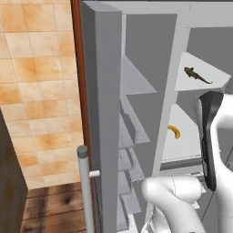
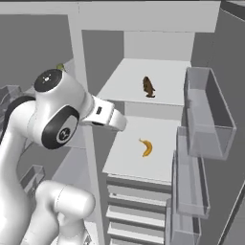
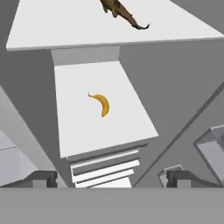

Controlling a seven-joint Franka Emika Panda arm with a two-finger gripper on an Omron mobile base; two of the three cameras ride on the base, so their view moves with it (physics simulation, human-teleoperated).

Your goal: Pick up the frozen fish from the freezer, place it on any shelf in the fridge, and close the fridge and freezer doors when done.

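The frozen fish [image 1: 196, 75] [image 2: 148, 86] [image 3: 122, 11] lies on the upper white shelf [image 2: 125, 82] [image 3: 61, 26] of the fridge, with no finger touching it. My gripper [image 3: 111, 178] is open and empty. It hangs back from the fridge opening, lower than the fish. Its fingertips [image 3: 43, 178] stand far apart at the bottom of the hand view. The freezer [image 1: 136, 86] with its grey glassy shelves stands open to the left of the fridge. The freezer door [image 1: 103, 118] is swung out toward me, edge on. The fridge door [image 2: 225, 86] stands open at the right.
A yellow banana [image 1: 174, 131] [image 2: 147, 147] [image 3: 102, 104] lies on the lower white shelf [image 3: 78, 127]. Stacked drawers [image 2: 139, 201] [image 3: 105, 168] sit below it. Clear door bins [image 2: 206, 112] jut from the fridge door. A tiled wall [image 1: 36, 91] is at the left.
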